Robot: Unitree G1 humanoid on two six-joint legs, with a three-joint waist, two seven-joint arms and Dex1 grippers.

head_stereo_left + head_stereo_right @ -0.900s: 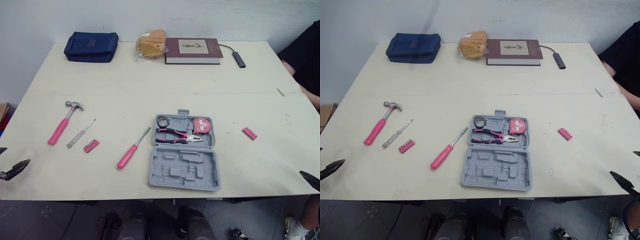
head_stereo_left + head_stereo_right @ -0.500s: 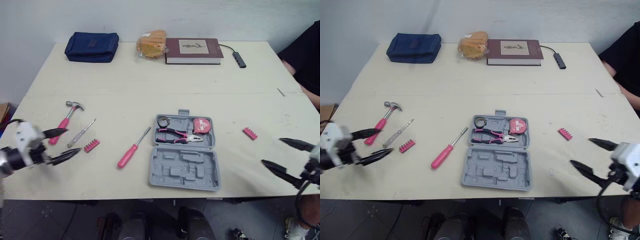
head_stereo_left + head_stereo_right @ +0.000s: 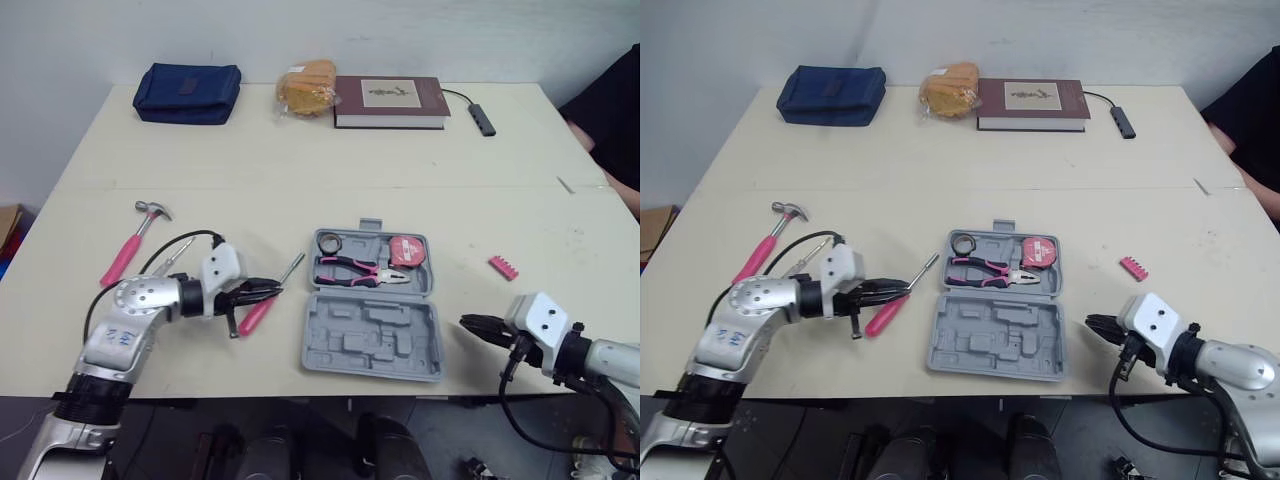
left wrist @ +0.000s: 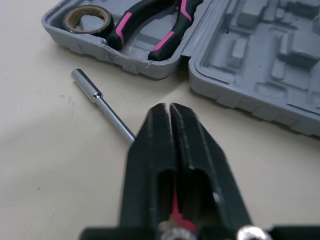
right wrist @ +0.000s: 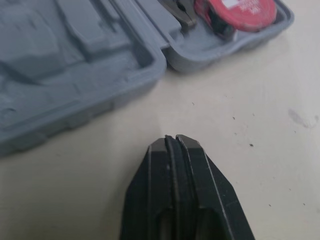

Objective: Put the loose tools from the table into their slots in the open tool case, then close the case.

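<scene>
Lying far left: a pink-handled hammer (image 3: 130,245) rests flat on the pale surface (image 3: 330,170), head toward the back. Just beside it, nearer the middle, is a slim clear-handled screwdriver (image 3: 808,260), partly crossed by the arm's cable.
Left claw: the left claw (image 3: 275,288) has its fingers pressed together with only a thin seam between them and nothing gripped. It sits directly over the pink screwdriver where shaft meets handle; whether it touches the tool cannot be told.
Pink screwdriver: the pink screwdriver (image 3: 256,314) lies loose on the surface at a slant. Its metal tip points toward the case's back-left corner and stops just short of it.
Tool case: the grey tool case (image 3: 370,345) is open flat at the middle. The rear half holds a tape roll (image 3: 328,241), pliers (image 3: 355,268) and a red tape measure (image 3: 404,250); the moulded slots of the front half are unfilled.
Right claw: the right claw (image 3: 472,323) is closed tip to tip and holds nothing. It is low over bare surface near the case's front-right corner.
Bit strip: a small pink bit strip (image 3: 503,267) lies loose to the right of the case, apart from it.
Back edge: a blue pouch (image 3: 188,79), a bagged loaf (image 3: 307,87), a maroon book (image 3: 388,100) and a small dark hub on a cable (image 3: 482,120).
Right edge: a person's dark sleeve (image 3: 615,100).
</scene>
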